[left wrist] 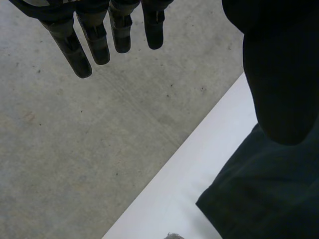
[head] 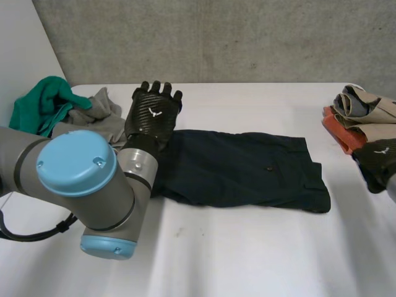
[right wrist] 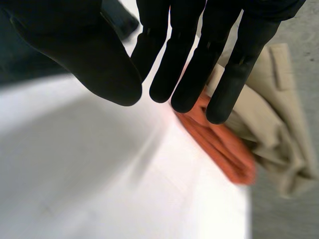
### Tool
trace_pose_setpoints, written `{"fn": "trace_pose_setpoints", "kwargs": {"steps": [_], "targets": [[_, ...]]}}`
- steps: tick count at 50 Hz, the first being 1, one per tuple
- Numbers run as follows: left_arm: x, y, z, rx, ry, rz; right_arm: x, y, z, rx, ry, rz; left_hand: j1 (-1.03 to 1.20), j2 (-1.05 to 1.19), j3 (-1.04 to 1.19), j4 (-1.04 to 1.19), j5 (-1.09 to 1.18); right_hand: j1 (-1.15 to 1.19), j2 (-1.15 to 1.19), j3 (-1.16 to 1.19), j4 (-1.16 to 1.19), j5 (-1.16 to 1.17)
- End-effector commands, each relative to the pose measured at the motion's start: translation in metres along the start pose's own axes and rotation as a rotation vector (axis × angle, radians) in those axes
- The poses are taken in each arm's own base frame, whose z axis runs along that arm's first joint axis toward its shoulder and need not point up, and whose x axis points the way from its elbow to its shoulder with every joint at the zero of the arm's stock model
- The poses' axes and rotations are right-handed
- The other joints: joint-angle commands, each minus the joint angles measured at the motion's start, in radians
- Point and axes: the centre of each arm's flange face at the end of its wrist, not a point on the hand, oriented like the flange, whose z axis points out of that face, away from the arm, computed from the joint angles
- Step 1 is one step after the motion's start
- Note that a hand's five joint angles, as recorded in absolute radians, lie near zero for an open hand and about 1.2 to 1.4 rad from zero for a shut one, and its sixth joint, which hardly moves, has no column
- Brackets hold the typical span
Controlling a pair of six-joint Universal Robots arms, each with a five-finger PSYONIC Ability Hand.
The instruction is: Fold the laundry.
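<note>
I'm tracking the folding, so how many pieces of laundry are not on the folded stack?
3: dark shorts lying in the middle; a green cloth and a grey cloth bunched together at the far left. Others may hide beneath them.

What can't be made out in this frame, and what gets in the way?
- Head view: the left robot hand and its arm cover the left end of the dark garment; contact is unclear.
- Head view: the right robot hand is cut off by the picture's edge.
- Right wrist view: the fingers cover part of the folded stack; its item count is unclear.
- Head view: the green and grey pile is crumpled; its garments cannot be told apart.
</note>
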Motion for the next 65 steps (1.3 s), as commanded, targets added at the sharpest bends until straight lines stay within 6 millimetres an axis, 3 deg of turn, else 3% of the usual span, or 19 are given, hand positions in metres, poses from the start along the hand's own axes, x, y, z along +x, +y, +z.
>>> {"fn": "trace_pose_setpoints", "kwargs": {"steps": [1,2,4,6,17,22,32,34,36,40,43,48,53,54,58,59,61,62,65], "targets": [[-0.007,-0.001,-0.007,-0.007,-0.01,0.0,0.01,-0.008,0.002,0.004,0.075,-0.167,-0.031,-0.028,-0.035,-0.03,-0.048,0.276,0.22,0.21,0.201,0.209],[-0.008,0.0,-0.008,-0.011,-0.009,0.001,0.001,-0.019,-0.001,0.045,0.053,-0.159,-0.031,-0.028,-0.035,-0.03,-0.048,0.222,0.166,0.155,0.147,0.154],[-0.007,0.002,-0.01,-0.017,-0.008,0.001,-0.012,-0.027,-0.005,0.081,0.021,-0.129,-0.031,-0.028,-0.035,-0.03,-0.048,-0.293,-0.349,-0.359,-0.368,-0.361],[-0.008,0.002,-0.013,-0.022,-0.004,0.002,-0.03,-0.035,-0.013,0.119,-0.037,-0.048,-0.031,-0.028,-0.035,-0.03,-0.048,-0.459,-0.515,-0.526,-0.534,-0.527],[-0.008,0.001,-0.02,-0.024,0.004,-0.058,-0.062,-0.034,-0.025,0.176,-0.285,0.205,-0.031,-0.028,-0.035,-0.03,-0.048,-0.554,-0.61,-0.62,-0.629,-0.621],[-0.007,0.001,-0.021,-0.024,0.007,-0.081,-0.077,-0.017,-0.012,0.113,-0.336,0.221,-0.031,-0.028,-0.035,-0.03,-0.048,-0.554,-0.61,-0.62,-0.629,-0.621],[-0.006,0.004,-0.024,-0.029,0.025,-0.08,-0.085,-0.005,0.004,0.092,-0.32,0.213,-0.031,-0.028,-0.035,-0.03,-0.048,-0.539,-0.596,-0.606,-0.614,-0.607],[-0.005,0.003,-0.024,-0.025,0.033,-0.081,-0.084,-0.003,0.007,0.096,-0.294,0.21,-0.031,-0.028,-0.035,-0.03,-0.048,-0.306,-0.362,-0.372,-0.381,-0.373],[-0.006,0.004,-0.023,-0.023,0.036,-0.082,-0.08,-0.002,0.01,0.089,-0.263,0.212,-0.031,-0.028,-0.035,-0.03,-0.048,0.274,0.217,0.207,0.198,0.206],[-0.006,0.002,-0.024,-0.019,0.037,-0.084,-0.063,0.006,0.014,0.044,-0.15,0.202,-0.031,-0.028,-0.035,-0.03,-0.048,0.276,0.22,0.21,0.201,0.209],[-0.009,-0.003,-0.025,-0.006,0.031,-0.087,-0.049,0.001,0.003,0.055,-0.093,0.122,-0.031,-0.028,-0.035,-0.03,-0.048,0.276,0.22,0.21,0.201,0.209],[-0.014,-0.01,-0.029,0.011,0.024,-0.089,-0.018,0.002,0.0,0.045,0.025,-0.136,-0.031,-0.028,-0.035,-0.03,-0.048,0.276,0.22,0.21,0.201,0.209],[-0.019,-0.016,-0.034,0.024,0.016,-0.09,-0.011,-0.012,0.004,0.102,0.074,-0.298,-0.031,-0.028,-0.035,-0.03,-0.048,0.276,0.22,0.21,0.201,0.209],[-0.02,-0.018,-0.037,0.028,0.013,-0.091,-0.015,-0.019,0.003,0.136,0.073,-0.317,-0.031,-0.028,-0.035,-0.03,-0.048,0.276,0.22,0.21,0.201,0.209],[-0.023,-0.019,-0.038,0.03,0.007,-0.094,-0.067,-0.066,-0.02,0.373,0.001,-0.415,-0.031,-0.028,-0.035,-0.03,-0.048,0.276,0.22,0.21,0.201,0.209],[-0.025,-0.017,-0.039,0.023,0.004,-0.091,-0.09,-0.081,-0.031,0.472,-0.037,-0.443,-0.031,-0.028,-0.035,-0.03,-0.048,0.276,0.22,0.21,0.201,0.209],[-0.026,-0.017,-0.039,0.023,0.0,-0.091,-0.115,-0.088,-0.043,0.561,-0.085,-0.473,-0.031,-0.028,-0.035,-0.03,-0.048,0.276,0.22,0.21,0.201,0.209],[-0.027,-0.017,-0.04,0.023,0.0,-0.091,-0.143,-0.091,-0.057,0.643,-0.153,-0.514,-0.031,-0.028,-0.035,-0.03,-0.048,0.276,0.22,0.21,0.201,0.209],[-0.026,-0.017,-0.041,0.023,0.0,-0.093,-0.18,-0.084,-0.073,0.731,-0.266,-0.592,-0.031,-0.028,-0.035,-0.03,-0.048,0.276,0.22,0.21,0.201,0.209]]}}
